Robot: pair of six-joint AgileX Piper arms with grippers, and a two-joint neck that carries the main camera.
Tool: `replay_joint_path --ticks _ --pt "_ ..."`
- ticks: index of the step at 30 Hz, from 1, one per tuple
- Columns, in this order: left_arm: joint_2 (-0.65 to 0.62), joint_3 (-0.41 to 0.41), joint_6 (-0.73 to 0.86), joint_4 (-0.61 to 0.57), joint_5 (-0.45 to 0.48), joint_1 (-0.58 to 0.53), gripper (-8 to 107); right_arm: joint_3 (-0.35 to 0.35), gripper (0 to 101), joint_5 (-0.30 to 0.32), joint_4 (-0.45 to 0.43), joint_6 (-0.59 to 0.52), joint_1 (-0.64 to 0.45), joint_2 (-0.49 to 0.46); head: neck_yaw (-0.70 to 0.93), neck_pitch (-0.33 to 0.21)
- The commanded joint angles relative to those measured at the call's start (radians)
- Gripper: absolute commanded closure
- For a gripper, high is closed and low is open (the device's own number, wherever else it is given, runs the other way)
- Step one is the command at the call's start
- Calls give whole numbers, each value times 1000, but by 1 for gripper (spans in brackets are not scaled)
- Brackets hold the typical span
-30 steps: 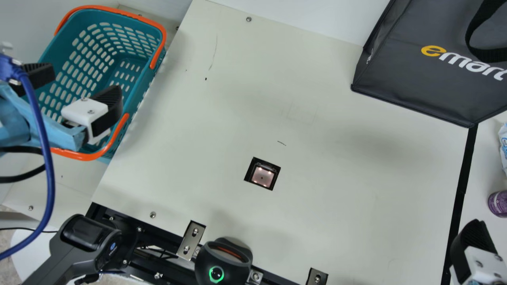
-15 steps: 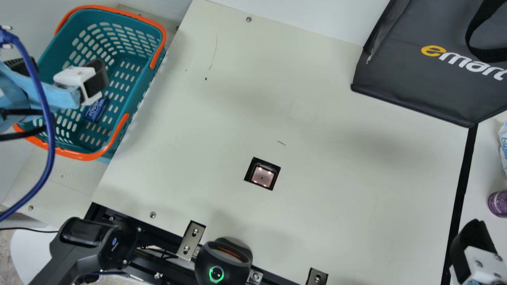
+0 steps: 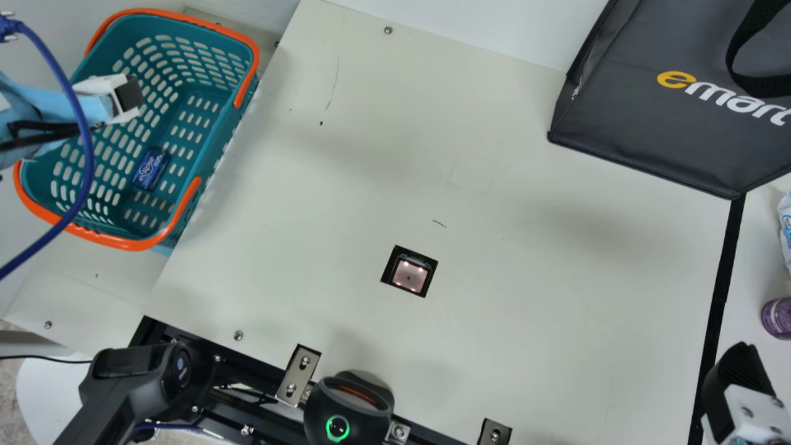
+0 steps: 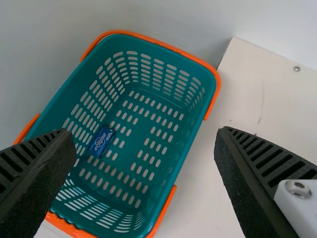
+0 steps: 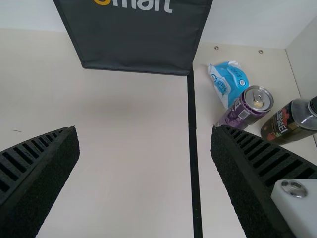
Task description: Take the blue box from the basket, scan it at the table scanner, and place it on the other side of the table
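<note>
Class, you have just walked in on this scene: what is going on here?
A robot is due to scan a box, and neither hand holds anything. The left hand is open by the basket, where the blue box lies at the bottom. The right hand is open too, off at the other side of the table. The box is not yet at the scanner.

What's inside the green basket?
The basket holds a small blue box on its slotted bottom. I can't see what's under the box, because it covers that spot.
</note>
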Motion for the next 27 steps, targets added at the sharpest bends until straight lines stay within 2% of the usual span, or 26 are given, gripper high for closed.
replay_joint_path --ticks 1,9,15,27 --pt "42 -4 69 -27 -8 37 9 0 6 0 0 0 0 0 2 -30" --pt "205 -41 199 -87 -71 116 9 0 6 0 0 0 0 0 2 -30" --pt "315 -49 216 -81 -136 110 9 0 6 0 0 0 0 0 2 -30" --pt "480 25 140 -18 -284 41 9 0 6 0 0 0 0 0 2 -30"
